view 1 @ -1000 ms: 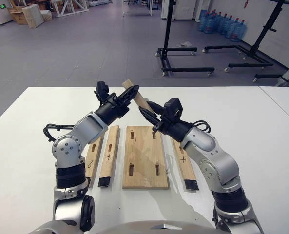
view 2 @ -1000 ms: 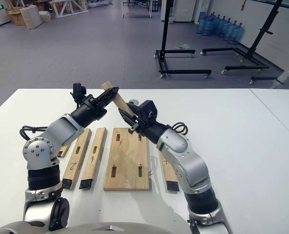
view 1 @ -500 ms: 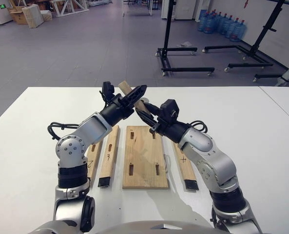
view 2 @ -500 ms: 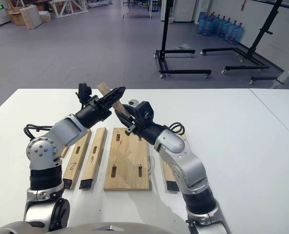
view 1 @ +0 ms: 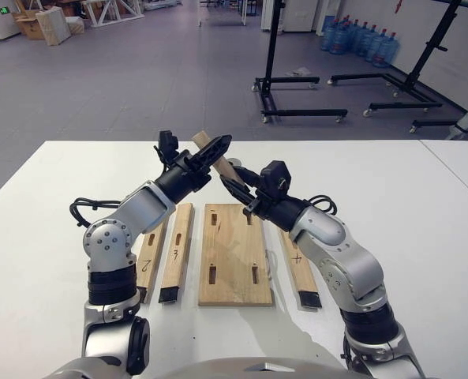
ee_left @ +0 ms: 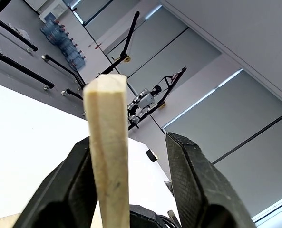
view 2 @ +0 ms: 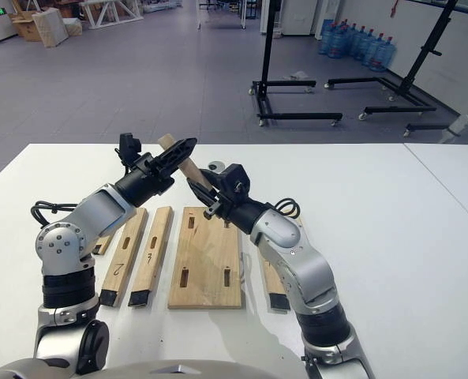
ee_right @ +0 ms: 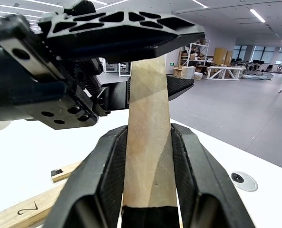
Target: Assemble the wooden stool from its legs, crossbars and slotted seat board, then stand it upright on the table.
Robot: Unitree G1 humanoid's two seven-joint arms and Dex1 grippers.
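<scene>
Holding a wooden piece [ee_right: 148,142] in the air over the worktop [view 1: 423,237]

- Right tool [view 1: 236,182]: fingers [ee_right: 107,175] pressed onto both sides of the piece's lower part, pinching it. The piece is clear of the worktop, tilted, with its upper end leaning toward the robot's left.
- Left tool [view 1: 218,148]: spread around the upper end of the same piece. One finger [ee_left: 79,190] lies against the wood; an open gap shows between the wood and the other finger.
- Seat board [view 1: 234,253]: flat on the worktop below the two tools, four slots showing.
- First leg [view 1: 178,249]: flat, just beside the board on the robot's left, dark end nearest the robot.
- Second leg [view 1: 151,260]: flat, just outside the first, partly under the left arm.
- Third leg [view 1: 298,268]: flat, just beside the board on the robot's right, partly under the right arm.
</scene>
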